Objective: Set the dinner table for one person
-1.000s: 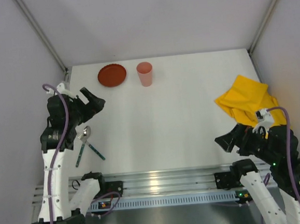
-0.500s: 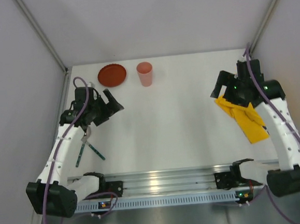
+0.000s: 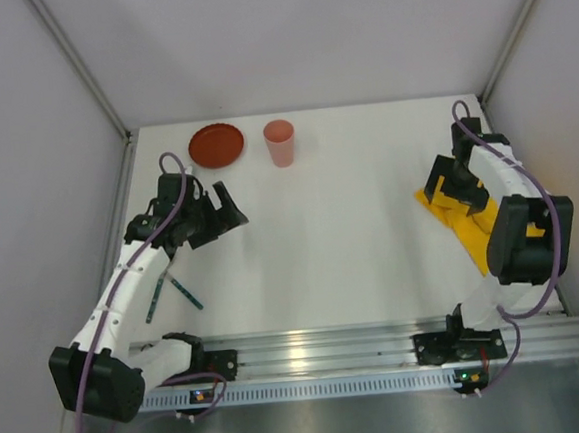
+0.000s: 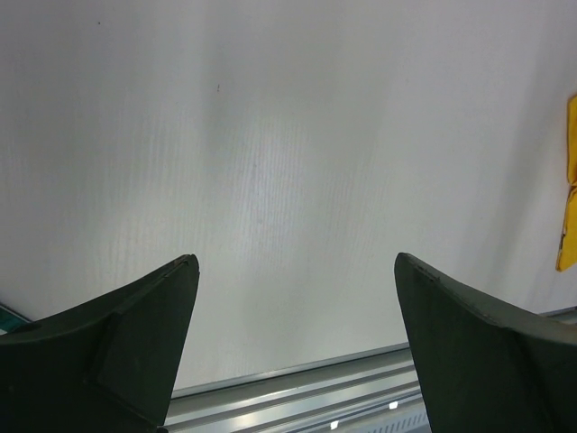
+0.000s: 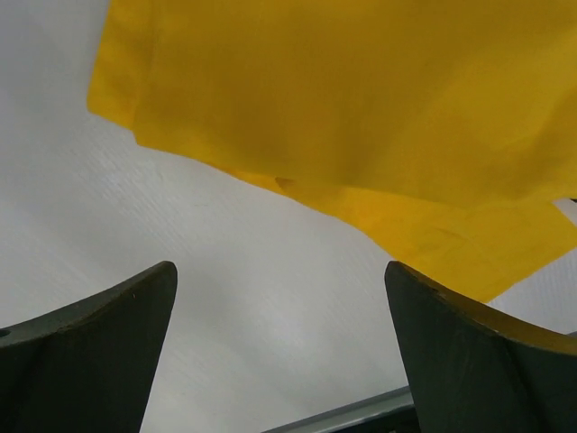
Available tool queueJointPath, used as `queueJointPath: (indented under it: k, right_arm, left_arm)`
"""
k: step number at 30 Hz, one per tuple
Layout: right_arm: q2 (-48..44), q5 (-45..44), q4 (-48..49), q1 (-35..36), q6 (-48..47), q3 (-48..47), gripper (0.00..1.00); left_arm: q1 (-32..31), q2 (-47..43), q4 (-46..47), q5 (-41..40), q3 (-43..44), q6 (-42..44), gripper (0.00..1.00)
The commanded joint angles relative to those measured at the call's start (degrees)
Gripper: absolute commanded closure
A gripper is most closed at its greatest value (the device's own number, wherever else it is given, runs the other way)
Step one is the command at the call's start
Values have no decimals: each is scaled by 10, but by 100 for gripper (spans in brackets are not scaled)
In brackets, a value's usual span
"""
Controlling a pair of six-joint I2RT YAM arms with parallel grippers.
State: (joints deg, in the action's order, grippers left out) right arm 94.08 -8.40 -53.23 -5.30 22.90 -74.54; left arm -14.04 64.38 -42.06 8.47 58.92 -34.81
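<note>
The white dinner table [image 3: 342,242] bears a red plate [image 3: 216,145] and a pink cup [image 3: 280,142] at the back. Two teal-handled pieces of cutlery [image 3: 183,293] lie at the front left, partly hidden by my left arm. A yellow cloth [image 3: 476,224] lies crumpled at the right. My left gripper [image 3: 235,213] is open and empty over bare table [image 4: 270,135], right of the cutlery. My right gripper [image 3: 436,191] is open and empty at the cloth's left edge. The cloth [image 5: 361,117] lies just beyond its fingertips [image 5: 153,289].
A silver rail [image 3: 320,346] runs along the near edge of the table and shows in the left wrist view [image 4: 297,388]. Grey walls close in the left, right and back sides. The yellow cloth also shows at the right edge of the left wrist view [image 4: 568,198].
My right arm has swung from the front right out to the cloth's left edge. My left arm has reached out, carrying its gripper right towards the table's middle.
</note>
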Motion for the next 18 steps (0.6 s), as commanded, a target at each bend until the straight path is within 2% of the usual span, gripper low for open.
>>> queueJointPath:
  k: [1,8,11,12,13,15,16,18]
  right_arm:
    - [42,-15,46,2,-28,6,2]
    - [137,-43,64,-21,-40,1,7]
    - [171,-50,73,-34,-38,-3,21]
    - [177,-47,72,-39,-38,-4,31]
    - [181,-36,72,-39,-37,-2,50]
    - [186,-21,76,-38,-35,1,80]
    - [184,0,77,-38,-30,8,100]
    - [174,24,77,-24,-23,12,100]
  left_arm:
    - [-3,-3,22,-6,-5,10,5]
    - [-3,16,40,-18,-11,-21,6]
    - [-4,22,41,-24,-13,-12,6]
    - [-4,25,37,-30,-11,-4,6]
    - [-4,27,31,-36,-10,-2,7]
    - [-4,30,29,-47,-10,1,7]
    - [-4,32,30,-48,-11,-1,7]
    - [-4,35,38,-43,-13,-8,7]
